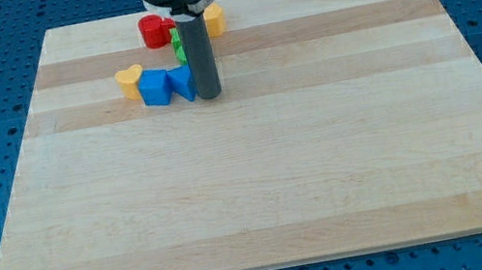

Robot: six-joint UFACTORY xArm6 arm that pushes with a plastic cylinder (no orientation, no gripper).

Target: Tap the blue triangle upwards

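Observation:
The blue triangle [181, 83] lies on the wooden board [267, 170] near the view's top left. A blue cube [154, 87] touches its left side. My tip [209, 95] stands right against the triangle's right side, at about its lower edge. The rod rises from there and hides part of what lies behind it.
A yellow heart [129, 80] lies left of the blue cube. A green block [178, 47] stands above the triangle, partly hidden by the rod. A red block [153, 30] and a yellow block [215, 19] lie near the board's top edge.

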